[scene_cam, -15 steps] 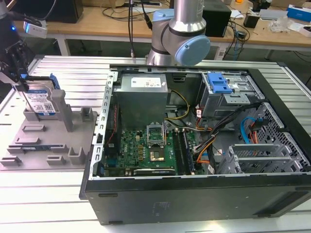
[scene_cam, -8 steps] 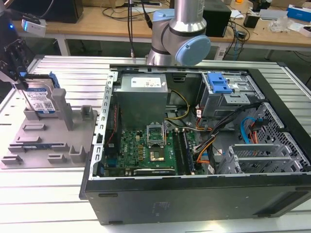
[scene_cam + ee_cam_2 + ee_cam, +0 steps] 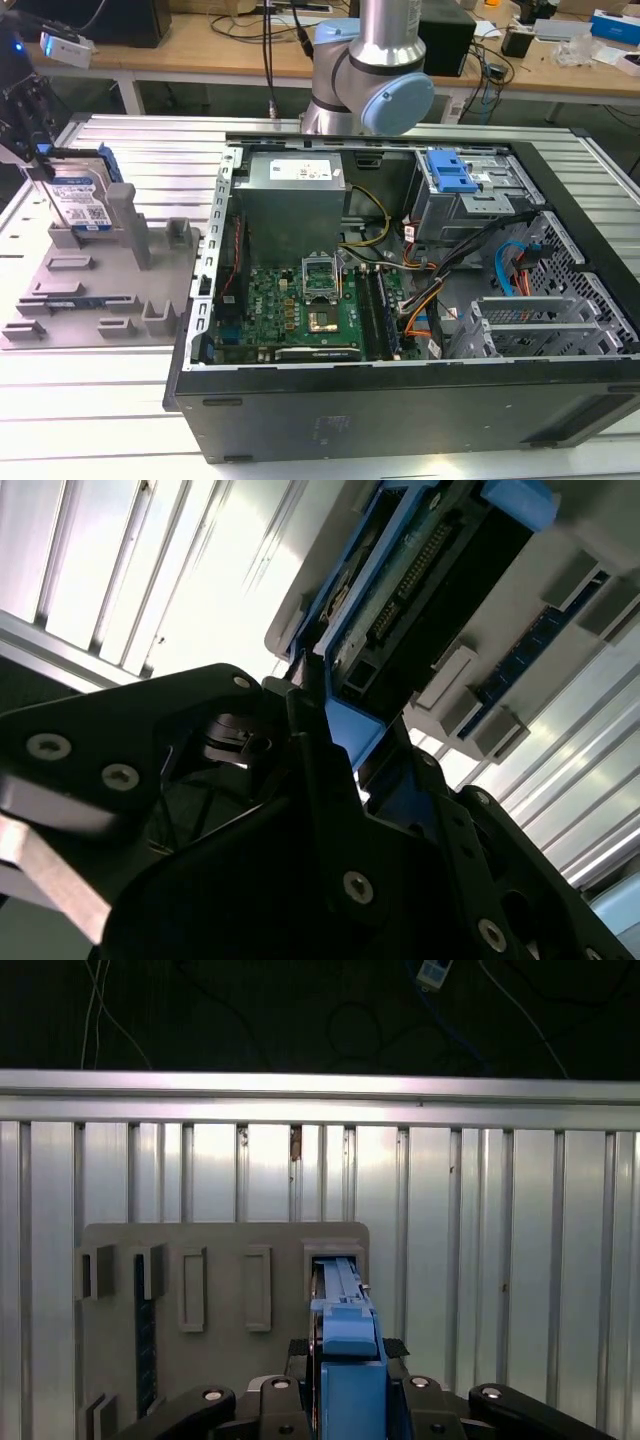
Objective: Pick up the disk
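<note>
Gripping the disk (image 3: 84, 205) by its blue side rails, the gripper (image 3: 35, 150) stands at the exterior view's left, fingers pressed against the drive's upper end. The disk stands upright on edge in a slot of the grey holder tray (image 3: 95, 300), on the slatted aluminium table (image 3: 100, 420). Beside it lies the open computer case (image 3: 400, 400).

In the first wrist view, the disk (image 3: 345, 1360) sits clamped between the black fingers (image 3: 430, 1405).

**Disk standing on edge in the fixture, beside the open case**

The disk (image 3: 82, 205) is standing upright in the grey fixture (image 3: 95, 290), at the exterior view's left. The open computer case (image 3: 420, 300) is lying to its right. The gripper (image 3: 28, 125) is sitting over the disk's top edge.
</note>
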### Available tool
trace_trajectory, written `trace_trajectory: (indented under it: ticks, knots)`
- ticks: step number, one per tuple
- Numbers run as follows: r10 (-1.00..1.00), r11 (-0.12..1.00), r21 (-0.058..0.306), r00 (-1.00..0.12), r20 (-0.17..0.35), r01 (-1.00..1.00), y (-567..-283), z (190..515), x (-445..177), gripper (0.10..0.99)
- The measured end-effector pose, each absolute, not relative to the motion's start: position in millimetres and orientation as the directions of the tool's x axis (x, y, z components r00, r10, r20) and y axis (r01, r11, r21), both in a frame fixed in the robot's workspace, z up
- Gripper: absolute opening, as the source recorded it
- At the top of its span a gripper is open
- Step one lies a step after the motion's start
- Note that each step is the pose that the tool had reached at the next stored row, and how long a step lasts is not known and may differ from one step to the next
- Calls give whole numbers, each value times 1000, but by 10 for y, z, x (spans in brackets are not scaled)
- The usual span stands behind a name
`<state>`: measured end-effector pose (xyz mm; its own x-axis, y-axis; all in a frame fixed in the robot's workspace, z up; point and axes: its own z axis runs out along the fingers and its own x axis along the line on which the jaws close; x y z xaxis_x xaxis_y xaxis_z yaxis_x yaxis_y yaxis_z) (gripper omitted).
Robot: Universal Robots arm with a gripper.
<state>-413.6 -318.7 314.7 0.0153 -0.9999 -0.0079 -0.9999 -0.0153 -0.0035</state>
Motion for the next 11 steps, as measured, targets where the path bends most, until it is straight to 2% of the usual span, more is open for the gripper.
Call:
trace_trajectory:
  ticks: [5, 11]
  knots:
    - [-1000, -15, -4, 15, -10, -1000, -3187, 3260, -4136, 365]
    - [-1000, -15, -4, 15, -12, -1000, -3189, 3574, -4136, 365]
